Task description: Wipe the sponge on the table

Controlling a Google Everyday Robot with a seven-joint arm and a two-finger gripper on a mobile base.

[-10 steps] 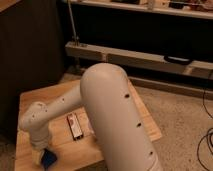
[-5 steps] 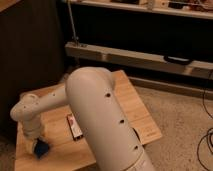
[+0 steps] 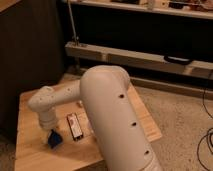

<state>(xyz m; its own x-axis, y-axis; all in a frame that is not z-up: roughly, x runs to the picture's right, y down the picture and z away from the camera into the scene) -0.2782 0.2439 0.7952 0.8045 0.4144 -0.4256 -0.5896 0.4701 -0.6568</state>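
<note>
**Gripper down at the sponge on the table's left side**

Starting at the left of my feed, the table [image 3: 27,150] shows its light-brown plank top, with a dark wall standing behind its far left corner. Over the left half of the top, the arm's white wrist section [image 3: 46,102] points straight down. The gripper [image 3: 51,133] sits at its lower end, low over the wood. The sponge [image 3: 55,141], a small dark blue block, lies on the table directly under the gripper and touches it. The wrist housing hides the gripper from me, so I cannot tell how far it is open, but it seems to have hold of the sponge.

Just to the right of the sponge, and clear of it, a flat white, black and red rectangular object [image 3: 75,126] lies on the wood with its long side running away from me. Next comes the big white arm link [image 3: 112,115], which fills the middle of my view and covers much of the table's right half.

Behind it, a long grey shelf [image 3: 125,54] runs across the background, and a dark curved item [image 3: 177,60] rests on its right portion. At the far right, a dark cable [image 3: 206,142] loops on the speckled floor [image 3: 180,115].
</note>
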